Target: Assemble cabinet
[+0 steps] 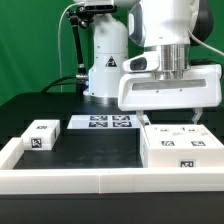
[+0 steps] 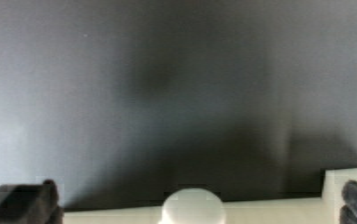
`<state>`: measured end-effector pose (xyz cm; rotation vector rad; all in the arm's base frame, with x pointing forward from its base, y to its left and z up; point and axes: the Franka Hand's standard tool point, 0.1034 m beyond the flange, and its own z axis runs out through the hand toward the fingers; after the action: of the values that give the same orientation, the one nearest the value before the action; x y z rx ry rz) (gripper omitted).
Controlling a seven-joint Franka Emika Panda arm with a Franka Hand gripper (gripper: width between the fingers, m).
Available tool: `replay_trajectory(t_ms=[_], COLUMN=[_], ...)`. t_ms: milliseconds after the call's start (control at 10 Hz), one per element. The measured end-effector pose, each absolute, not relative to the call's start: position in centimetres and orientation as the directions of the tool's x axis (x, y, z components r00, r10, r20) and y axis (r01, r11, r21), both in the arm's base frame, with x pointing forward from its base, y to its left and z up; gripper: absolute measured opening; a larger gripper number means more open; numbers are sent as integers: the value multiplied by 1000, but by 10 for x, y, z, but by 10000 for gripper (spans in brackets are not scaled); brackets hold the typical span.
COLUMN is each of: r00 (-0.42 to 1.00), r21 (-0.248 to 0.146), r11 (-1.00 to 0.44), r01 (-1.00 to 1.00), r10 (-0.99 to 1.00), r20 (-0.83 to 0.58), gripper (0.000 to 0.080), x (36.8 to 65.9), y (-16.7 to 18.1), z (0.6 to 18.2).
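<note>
In the exterior view a black table [image 1: 100, 150] stands before a green backdrop [image 1: 30, 40], with a low white border wall [image 1: 70, 182] along its near edge and the marker board [image 1: 105, 123] lying flat toward the back. The cabinet body [image 1: 180, 150], a white box with tags on its top and front, sits at the exterior view's right; a small white block [image 1: 40, 135] lies well apart at the left. The gripper [image 1: 172, 116] hangs low beside the cabinet body's back edge, not visibly touching it. In the wrist view a blurred dark grey surface [image 2: 157, 90] fills most of the picture. The two dark fingertips [image 2: 18, 205] stand wide apart and hold nothing, and a white rounded shape [image 2: 193, 207] shows between them; what it belongs to cannot be told.
</note>
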<state>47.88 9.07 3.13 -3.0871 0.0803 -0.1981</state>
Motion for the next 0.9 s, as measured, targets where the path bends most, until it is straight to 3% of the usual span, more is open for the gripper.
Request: replay_trajectory(t_ms=[400, 900], r00=[992, 993], r21=[-34, -32], r11=[-999, -999], r01=[-41, -27], r10=[-45, -31], r20=[117, 118], gripper=[796, 796], x=[476, 475], y=[85, 84], z=[9, 7])
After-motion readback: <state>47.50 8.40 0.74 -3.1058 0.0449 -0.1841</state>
